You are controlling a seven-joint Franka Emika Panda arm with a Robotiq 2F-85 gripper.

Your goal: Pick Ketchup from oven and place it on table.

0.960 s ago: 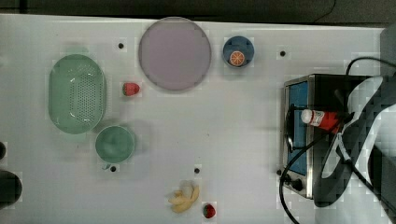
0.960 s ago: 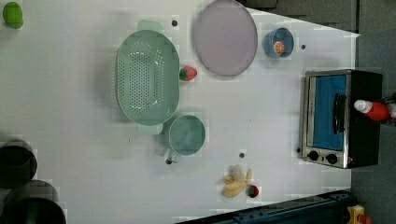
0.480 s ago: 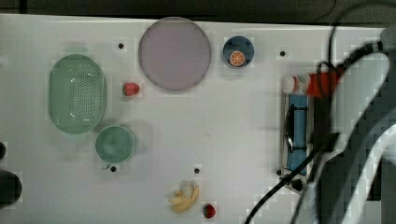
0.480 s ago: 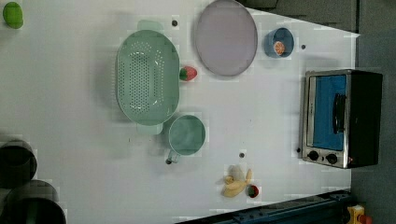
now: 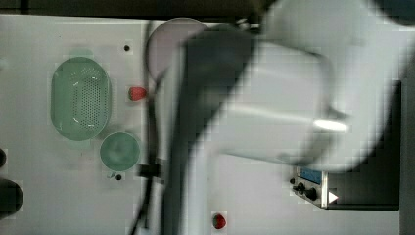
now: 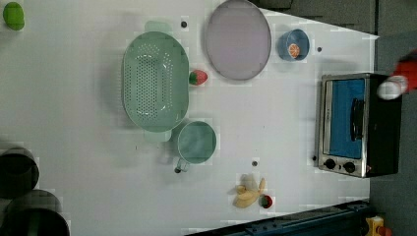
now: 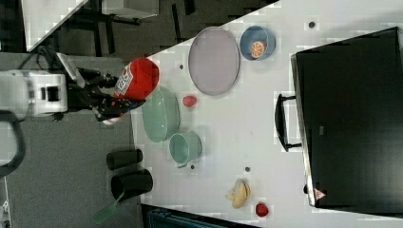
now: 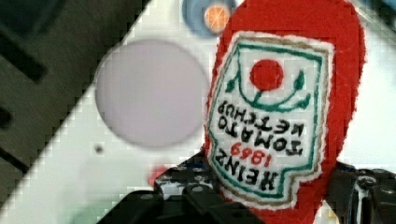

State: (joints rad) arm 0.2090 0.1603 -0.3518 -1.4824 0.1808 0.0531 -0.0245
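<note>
In the right view, the gripper (image 7: 111,97) at the right view's left is clamped on the ketchup (image 7: 138,78), held in the air clear of the table (image 7: 266,156). The plate (image 7: 214,60) lies farther right, and the oven (image 7: 351,118) stands rightmost, well apart from the bottle.

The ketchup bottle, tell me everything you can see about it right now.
The red plush ketchup bottle has a white label with green trim, a red tomato and the words Heinz Tomato Ketchup. The white cap shows in the left view. The black gripper is shut on its body, fingers on either side. The right view shows the bottle held off the white table, beside the pale green colander.
</note>
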